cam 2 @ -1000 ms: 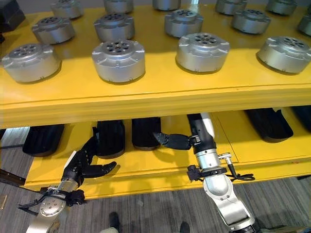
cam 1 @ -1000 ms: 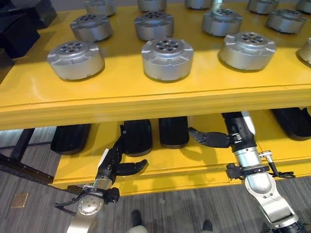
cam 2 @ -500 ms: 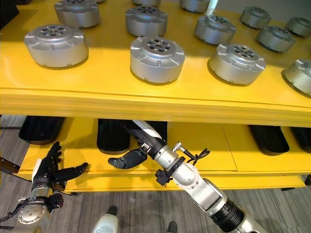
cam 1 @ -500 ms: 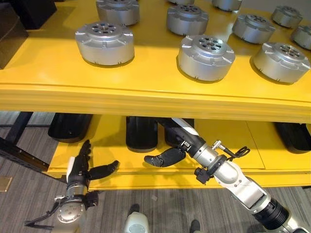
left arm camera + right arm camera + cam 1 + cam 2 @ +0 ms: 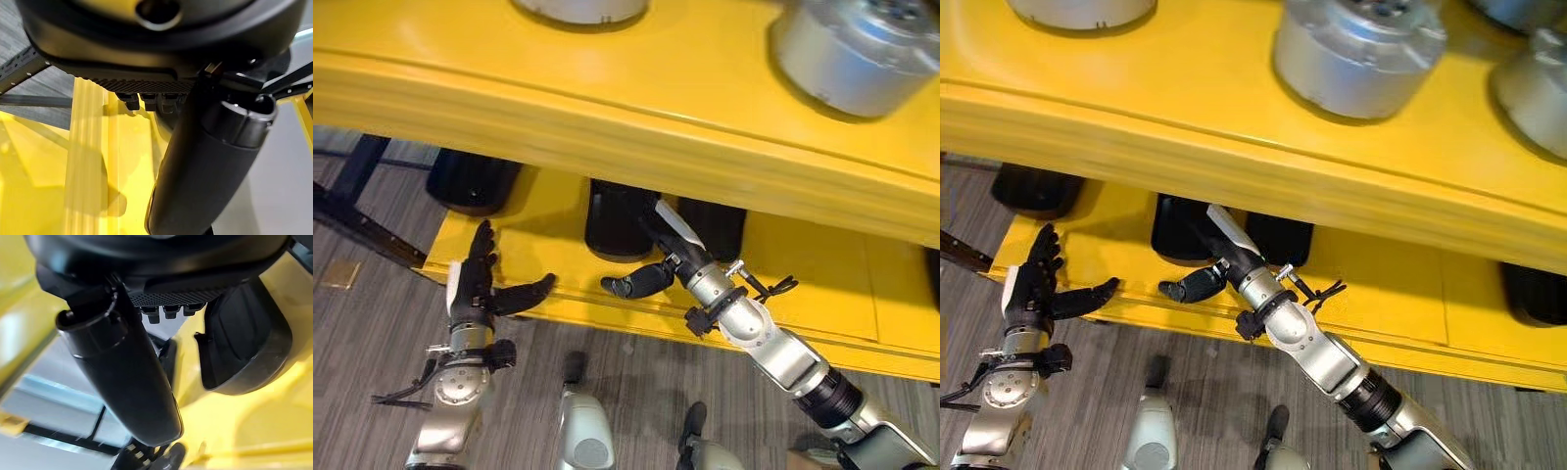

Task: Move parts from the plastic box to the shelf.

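**Both hands empty at the lower shelf's front edge**

Yellow shelf [image 5: 607, 88] across the upper part of the head views, two tiers. On the upper tier, silver round parts [image 5: 1359, 47], near the front edge. On the lower tier [image 5: 803, 269], black moulded pieces [image 5: 617, 220] in a row under the overhang, toward the back.

Right arm reaching in from the lower right, slanted up and across toward the middle of the lower tier. Right hand [image 5: 651, 269] over the lower tier's front edge, just in front of two black pieces, palm turned sideways, fingers straight and pointing in under the overhang, thumb stuck out toward the left. Nothing in it. In the right wrist view, thumb [image 5: 122, 377] straight, fingertips [image 5: 168, 311] short and uncurled, a black piece [image 5: 244, 347] close beside them on the yellow surface.

Left arm upright at the lower left. Left hand [image 5: 475, 289] by the front left corner of the lower tier, fingers straight and pointing up, thumb spread wide toward the shelf's front edge. Holding nothing. In the left wrist view, thumb [image 5: 205, 161] extended, yellow shelf edge [image 5: 93, 147] beyond it.

Grey striped floor [image 5: 372, 333] below.
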Robot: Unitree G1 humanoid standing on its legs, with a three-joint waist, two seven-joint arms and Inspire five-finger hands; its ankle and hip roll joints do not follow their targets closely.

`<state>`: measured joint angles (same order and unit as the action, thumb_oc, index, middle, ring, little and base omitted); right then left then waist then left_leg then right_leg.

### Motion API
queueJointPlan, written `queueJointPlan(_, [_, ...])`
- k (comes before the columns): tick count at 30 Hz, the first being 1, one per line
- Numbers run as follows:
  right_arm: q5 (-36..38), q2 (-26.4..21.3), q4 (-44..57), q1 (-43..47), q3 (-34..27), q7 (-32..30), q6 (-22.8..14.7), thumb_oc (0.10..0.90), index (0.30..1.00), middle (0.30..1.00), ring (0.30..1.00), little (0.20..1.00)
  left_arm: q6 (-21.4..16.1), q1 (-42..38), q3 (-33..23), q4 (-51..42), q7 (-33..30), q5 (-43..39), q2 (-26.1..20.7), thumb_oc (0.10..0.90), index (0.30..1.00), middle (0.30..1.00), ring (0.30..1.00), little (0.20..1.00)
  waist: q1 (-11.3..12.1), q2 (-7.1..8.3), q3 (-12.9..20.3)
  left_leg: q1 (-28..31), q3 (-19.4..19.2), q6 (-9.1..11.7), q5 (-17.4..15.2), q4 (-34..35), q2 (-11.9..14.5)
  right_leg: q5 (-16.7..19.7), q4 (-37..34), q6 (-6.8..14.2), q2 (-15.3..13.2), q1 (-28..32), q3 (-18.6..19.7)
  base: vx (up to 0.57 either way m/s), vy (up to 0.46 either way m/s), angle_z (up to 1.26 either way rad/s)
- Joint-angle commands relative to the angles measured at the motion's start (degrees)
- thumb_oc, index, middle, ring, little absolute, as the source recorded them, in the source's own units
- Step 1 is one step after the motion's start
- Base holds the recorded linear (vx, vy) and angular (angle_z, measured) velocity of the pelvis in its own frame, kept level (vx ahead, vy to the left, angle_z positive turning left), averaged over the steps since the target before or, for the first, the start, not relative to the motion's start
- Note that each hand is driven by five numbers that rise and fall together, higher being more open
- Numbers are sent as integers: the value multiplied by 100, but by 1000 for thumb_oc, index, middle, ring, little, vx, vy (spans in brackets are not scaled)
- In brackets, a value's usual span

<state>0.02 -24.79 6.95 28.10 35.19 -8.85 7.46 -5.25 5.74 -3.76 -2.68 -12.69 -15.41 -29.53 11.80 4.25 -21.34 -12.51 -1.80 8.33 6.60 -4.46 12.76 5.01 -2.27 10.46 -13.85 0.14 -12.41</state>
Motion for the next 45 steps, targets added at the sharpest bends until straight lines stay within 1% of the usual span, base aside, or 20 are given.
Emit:
queueJointPlan(1, [-307, 119, 372, 424, -276, -333, -289, 900, 1000, 1000, 1000, 1000, -143, -11, -108, -126, 36, -79, -165, 900, 1000, 1000, 1000, 1000, -30, -86, 315, 597, -298, -267, -498, 120, -144, -184, 202, 91, -78, -83, -117, -19, 18, 8])
queueJointPlan(3, [-398, 167, 296, 430, -252, -328, -285, 900, 1000, 1000, 1000, 1000, -88, -46, -97, -154, -3, -70, -181, 900, 1000, 1000, 1000, 1000, -30, -69, 287, 581, -319, -290, -538, 64, -171, -135, 163, 120, -104, -81, -103, -9, 5, -2])
queueJointPlan(5, [-522, 254, 151, 480, -182, -338, -386, 900, 1000, 1000, 1000, 1000, -70, -145, -54, -117, -80, -106, -208, 900, 1000, 1000, 1000, 1000, -31, -27, 214, 513, -353, -333, -622, -70, -213, -73, 127, 146, -127, -102, -45, -51, 10, -8])
queueJointPlan(8, [-619, 286, 101, 534, -156, -334, -366, 900, 1000, 1000, 1000, 1000, -52, -245, 1, -107, -135, -124, -229, 900, 1000, 1000, 1000, 1000, -23, 12, 141, 415, -336, -351, -678, -183, -239, -66, 129, 145, -119, -127, 3, -56, -11, -6])
queueJointPlan(9, [-663, 281, 103, 562, -160, -283, -267, 900, 1000, 1000, 1000, 1000, -20, -284, 14, -119, -146, -127, -241, 900, 1000, 1000, 1000, 1000, -17, 35, 103, 363, -325, -363, -710, -249, -254, -71, 135, 144, -109, -138, 30, -56, -24, -5])
queueJointPlan(11, [-667, 260, 100, 609, -157, -322, -273, 900, 1000, 1000, 1000, 1000, 20, -325, 21, -130, -161, -114, -255, 900, 1000, 1000, 1000, 1000, -9, 75, 43, 284, -318, -382, -763, -361, -270, -83, 148, 139, -88, -151, 67, -62, -34, -6])
queueJointPlan(13, [-718, 245, 134, 641, -162, -297, -133, 900, 1000, 1000, 1000, 1000, 39, -337, 32, -145, -198, -111, -257, 900, 1000, 1000, 1000, 1000, -1, 95, -2, 234, -301, -391, -795, -435, -287, -87, 154, 135, -77, -150, 90, -36, -13, -4])
queueJointPlan(14, [-719, 245, 136, 641, -163, -296, -130, 900, 1000, 1000, 1000, 1000, 40, -337, 32, -145, -199, -111, -257, 900, 1000, 1000, 1000, 1000, 0, 95, -3, 232, -301, -391, -797, -439, -287, -87, 155, 135, -77, -151, 90, -28, 1, -4])
queueJointPlan(16, [-862, 220, 80, 750, -154, -264, 120, 900, 1000, 1000, 1000, 1000, 64, -359, 8, -157, -264, -142, -264, 900, 1000, 1000, 1000, 1000, 21, 128, -79, 171, -273, -423, -842, -501, -336, -65, 119, 137, -60, -154, 147, -56, -6, -5])
queueJointPlan(19, [-927, 201, 65, 781, -169, -261, 255, 900, 1000, 1000, 1000, 1000, 79, -371, -7, -168, -274, -177, -262, 900, 1000, 1000, 1000, 1000, 22, 136, -113, 142, -277, -434, -857, -528, -351, -68, 125, 131, -52, -165, 160, -32, -2, 0])
queueJointPlan(21, [-1021, 162, 26, 838, -242, -165, 299, 900, 1000, 1000, 1000, 1000, 82, -391, -37, -191, -263, -176, -257, 900, 1000, 1000, 1000, 1000, 20, 146, -170, 74, -261, -452, -896, -604, -392, -108, 180, 110, -25, -194, 184, -58, 9, 3])
queueJointPlan(23, [-1171, 113, 56, 883, -269, -9, 461, 900, 1000, 1000, 1000, 1000, 112, -424, -45, -228, -274, -165, -255, 900, 1000, 1000, 1000, 1000, 23, 152, -219, 13, -218, -471, -930, -672, -437, -150, 251, 87, -5, -226, 225, -50, 5, 0])
queueJointPlan(25, [-1200, 90, 48, 920, -277, 35, 520, 900, 1000, 1000, 1000, 1000, 160, -447, -48, -267, -276, -177, -255, 900, 1000, 1000, 1000, 1000, 29, 160, -251, -33, -199, -486, -962, -738, -469, -181, 295, 74, 9, -243, 242, -55, -11, -2])
queueJointPlan(27, [-1307, 36, 37, 970, -271, 201, 666, 900, 1000, 1000, 1000, 1000, 180, -517, -46, -285, -200, -166, -260, 900, 1000, 1000, 1000, 1000, 28, 177, -345, -180, -140, -528, -1051, -932, -560, -260, 429, 17, 61, -314, 316, -110, -14, -2])
queueJointPlan(29, [-1365, 20, 18, 986, -267, 222, 686, 900, 1000, 1000, 1000, 1000, 188, -534, -32, -312, -202, -176, -262, 900, 1000, 1000, 1000, 1000, 28, 179, -384, -233, -118, -541, -1088, -1013, -586, -294, 481, -4, 75, -338, 338, -89, -3, 0])
queueJointPlan(31, [-1438, -6, -37, 1090, -260, 293, 720, 900, 1000, 1000, 1000, 1000, 206, -634, 4, -362, -222, -167, -261, 900, 1000, 1000, 1000, 1000, 14, 183, -491, -392, -76, -578, -1212, -1277, -654, -399, 664, -68, 122, -441, 405, -140, 4, -4])
queueJointPlan(35, [-1608, 17, -152, 1194, -230, 349, 763, 900, 1000, 1000, 1000, 1000, 269, -740, 74, -396, -312, -218, -257, 900, 1000, 1000, 1000, 1000, -1, 165, -602, -577, -31, -620, -1359, -1609, -700, -509, 917, -136, 163, -589, 459, -95, 6, -1])
queueJointPlan(39, [-1764, 61, -280, 1278, -189, 448, 722, 900, 1000, 1000, 1000, 1000, 305, -850, 128, -356, -348, -185, -220, 900, 1000, 1000, 1000, 1000, -10, 163, -687, -761, -51, -684, -1498, -1920, -741, -598, 1129, -190, 203, -712, 488, -50, -9, -6])
queueJointPlan(45, [-1713, 60, -318, 1398, -148, 454, 880, 900, 1000, 1000, 1000, 1000, 389, -956, 149, -323, -357, -198, -205, 900, 1000, 1000, 1000, 1000, -43, 158, -748, -936, -98, -738, -1666, -2265, -748, -720, 1415, -249, 229, -888, 518, -3, -1, 1])
